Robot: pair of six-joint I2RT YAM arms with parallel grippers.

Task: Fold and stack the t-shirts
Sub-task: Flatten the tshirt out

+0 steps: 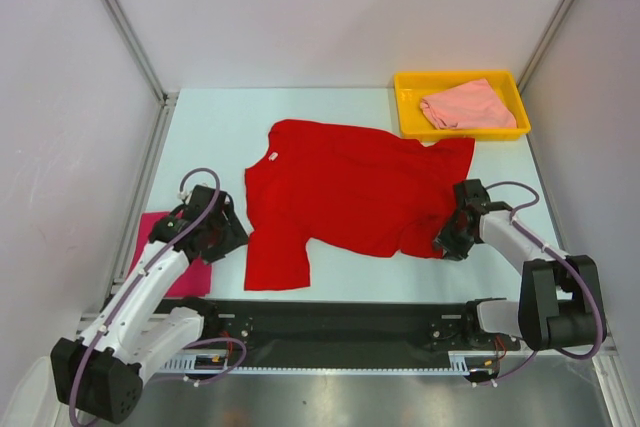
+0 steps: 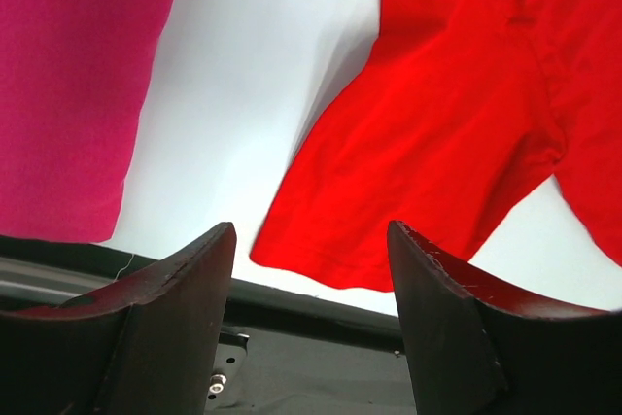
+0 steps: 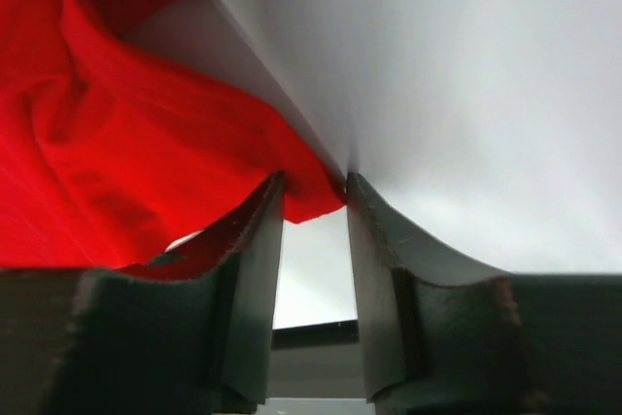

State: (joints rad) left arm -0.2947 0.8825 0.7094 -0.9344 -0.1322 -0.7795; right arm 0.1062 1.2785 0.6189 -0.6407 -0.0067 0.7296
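White worktop (image 1: 210, 137) with pale walls (image 1: 330, 7) on three sides is what you have in front of you, and a black rail (image 1: 340, 322) runs along its near edge.

The red t-shirt (image 1: 350, 197) lies spread flat at the middle of the worktop. Its long axis runs left to right: the collar points to the left edge and the hem to the right edge. One sleeve reaches toward the near edge. A small white tag (image 1: 270, 157) sits at the collar, too small for you to read; no other writing can be made out.

The magenta t-shirt (image 1: 150, 230) lies flat by the left edge, partly under your left arm. The salmon t-shirt (image 1: 465, 105) sits crumpled in the yellow tray (image 1: 405, 107) at the far right corner, and the red hem touches the tray's near rim.

Your left hand (image 1: 228, 230) hangs with its fingers wide apart and nothing between them, over bare worktop between the magenta shirt and the red sleeve.

Your right hand (image 3: 314, 182) is at the near corner of the red hem. Its fingers stand a narrow gap apart with that corner of cloth between the tips; you cannot tell whether the cloth is pinched.
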